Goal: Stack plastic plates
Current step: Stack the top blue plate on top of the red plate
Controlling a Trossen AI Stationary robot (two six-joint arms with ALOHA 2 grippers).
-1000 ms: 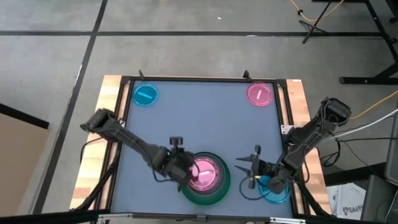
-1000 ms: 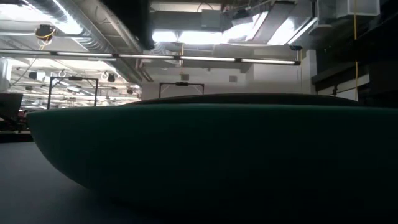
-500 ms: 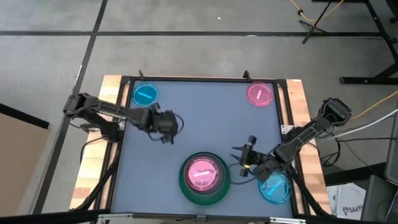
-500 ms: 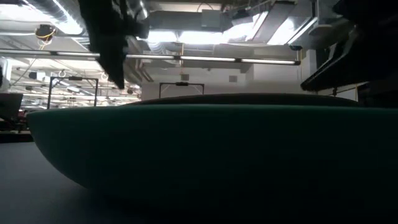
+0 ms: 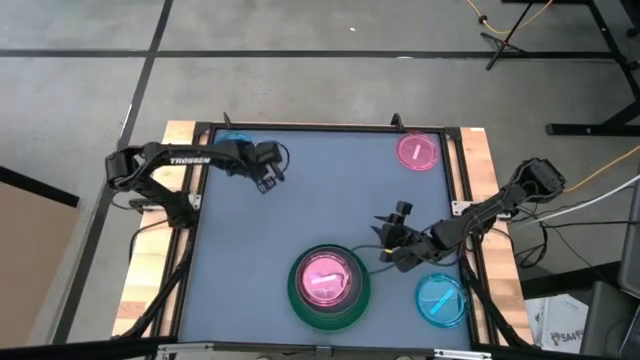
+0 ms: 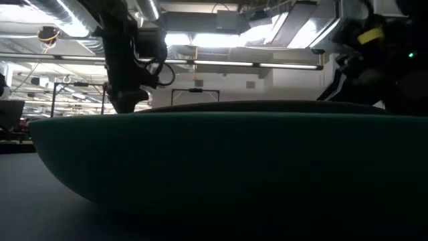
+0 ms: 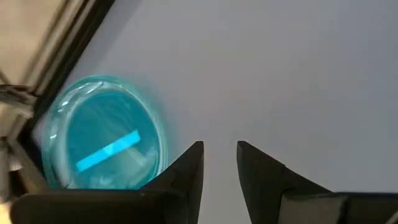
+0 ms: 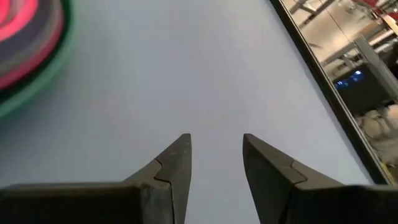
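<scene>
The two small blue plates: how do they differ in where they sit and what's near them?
The far blue plate lies at the table's far left corner, with the left claw open beside it. The near blue plate lies at the near right, by the green plate stack. Both are translucent blue and unstacked.

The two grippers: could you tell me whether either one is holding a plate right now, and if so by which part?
Nothing is held. The left gripper is open and empty beside the small blue plate; the right gripper is open over bare table.
</scene>
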